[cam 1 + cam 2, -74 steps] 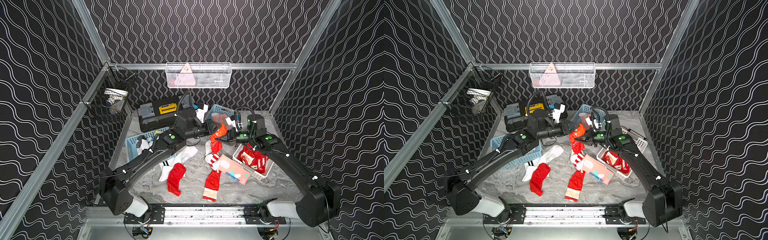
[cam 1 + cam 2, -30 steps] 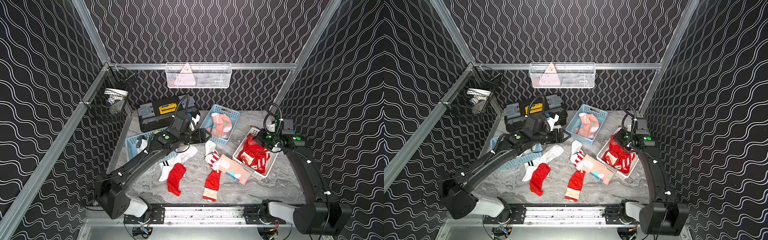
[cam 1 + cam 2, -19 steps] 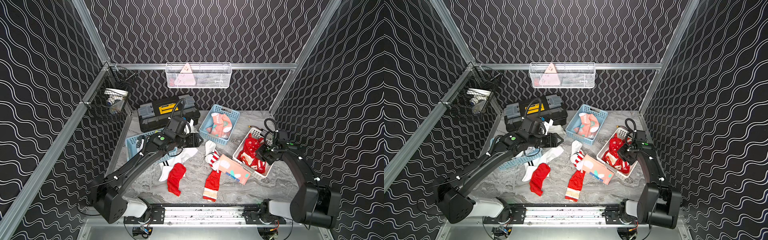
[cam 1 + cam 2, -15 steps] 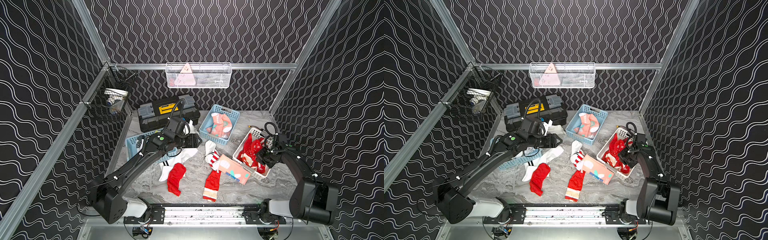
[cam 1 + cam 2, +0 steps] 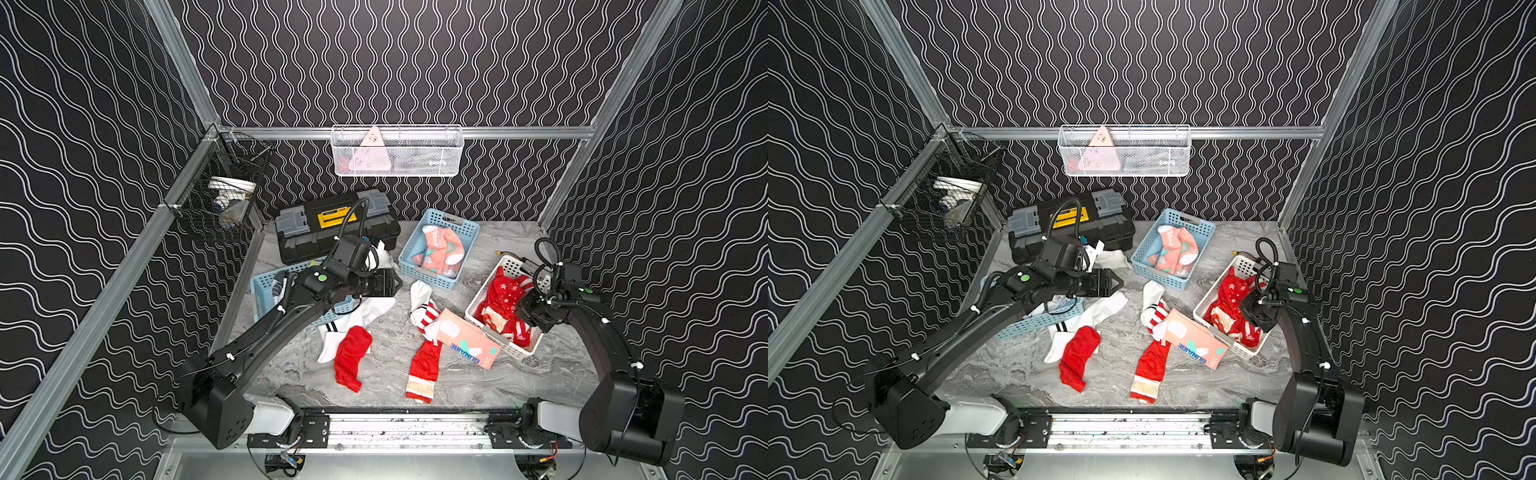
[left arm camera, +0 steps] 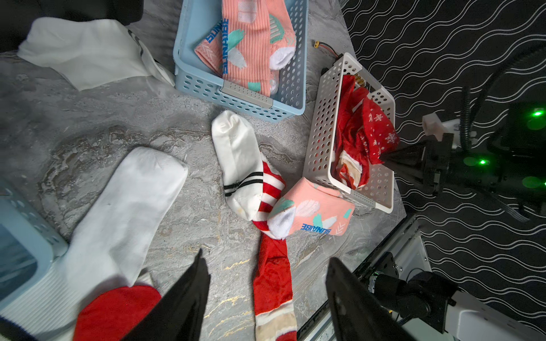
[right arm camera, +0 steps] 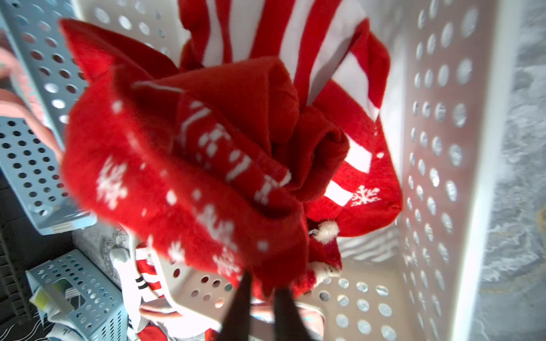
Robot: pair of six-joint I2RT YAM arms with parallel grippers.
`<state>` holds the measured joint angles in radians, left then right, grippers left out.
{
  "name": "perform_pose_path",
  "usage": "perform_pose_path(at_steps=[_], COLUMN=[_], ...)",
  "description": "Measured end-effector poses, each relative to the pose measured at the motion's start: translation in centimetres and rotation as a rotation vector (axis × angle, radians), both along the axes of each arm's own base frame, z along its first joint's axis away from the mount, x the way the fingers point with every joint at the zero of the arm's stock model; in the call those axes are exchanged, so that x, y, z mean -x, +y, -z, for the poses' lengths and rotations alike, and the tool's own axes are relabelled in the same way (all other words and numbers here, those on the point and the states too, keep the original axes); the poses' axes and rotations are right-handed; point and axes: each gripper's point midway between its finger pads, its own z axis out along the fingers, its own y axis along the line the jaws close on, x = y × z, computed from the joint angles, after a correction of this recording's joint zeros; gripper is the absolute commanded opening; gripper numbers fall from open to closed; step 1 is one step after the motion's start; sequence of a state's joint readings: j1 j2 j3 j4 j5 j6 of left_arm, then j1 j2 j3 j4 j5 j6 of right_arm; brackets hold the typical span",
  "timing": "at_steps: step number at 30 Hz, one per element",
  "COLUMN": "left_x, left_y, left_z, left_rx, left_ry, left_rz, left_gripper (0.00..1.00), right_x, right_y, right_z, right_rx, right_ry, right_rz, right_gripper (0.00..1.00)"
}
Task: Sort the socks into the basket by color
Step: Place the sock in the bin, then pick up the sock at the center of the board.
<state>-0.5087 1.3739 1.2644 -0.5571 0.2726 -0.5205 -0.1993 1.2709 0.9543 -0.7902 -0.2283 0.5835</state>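
Observation:
My right gripper (image 7: 263, 283) reaches into the white basket (image 5: 515, 353) at the right. Its jaws stand a little apart, open, and the edge of a red snowflake sock (image 7: 177, 165) still lies over the tips. That sock tops a heap of red and striped socks (image 5: 505, 291). Hovering open and empty over the table's middle is my left gripper (image 5: 397, 282), above a long red sock (image 6: 273, 280). Salmon socks (image 5: 440, 245) fill the far blue basket (image 5: 428, 280). Loose on the table lie a white sock (image 5: 361, 316), a plain red sock (image 5: 351, 361), a black-striped white sock (image 5: 419, 295) and a salmon sock (image 5: 465, 343).
A second blue basket (image 5: 259, 291) holding white socks stands at the left under my left arm. A black toolbox (image 5: 336, 224) sits at the back with a white sock (image 5: 384, 255) beside it. A white wire basket (image 5: 397, 151) and a black mesh basket (image 5: 220, 203) hang on the walls.
My right gripper carried the red snowflake sock from the middle to the white basket, lowered it in and parted its jaws. My left arm drew back to the left, now open.

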Motion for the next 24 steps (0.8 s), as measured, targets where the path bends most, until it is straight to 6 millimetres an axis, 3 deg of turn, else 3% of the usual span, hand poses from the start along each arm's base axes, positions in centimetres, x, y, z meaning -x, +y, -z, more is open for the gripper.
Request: perform_pose_path(at_steps=[3, 6, 17, 20, 24], left_x=[-0.2, -0.3, -1.4, -1.7, -1.8], left_y=[0.1, 0.1, 0.0, 0.0, 0.1], left_z=[-0.1, -0.2, -0.8, -0.7, -0.6], left_rx=[-0.005, -0.011, 0.001, 0.004, 0.006], left_ry=[-0.001, -0.001, -0.006, -0.002, 0.007], left_rz=[-0.003, -0.001, 0.006, 0.003, 0.005], left_gripper=[0.67, 0.67, 0.67, 0.67, 0.67], right_x=[-0.1, -0.2, -1.8, -2.1, -2.4], right_y=[0.0, 0.3, 1.7, 2.6, 3.5], right_z=[-1.2, -2.4, -7.9, -7.5, -5.4], right_rx=[0.005, 0.011, 0.056, 0.054, 0.034], right_ry=[-0.012, -0.025, -0.135, -0.122, -0.068], right_rz=[-0.002, -0.017, -0.089, -0.124, -0.164], right_gripper=[0.66, 0.75, 0.76, 0.71, 0.63])
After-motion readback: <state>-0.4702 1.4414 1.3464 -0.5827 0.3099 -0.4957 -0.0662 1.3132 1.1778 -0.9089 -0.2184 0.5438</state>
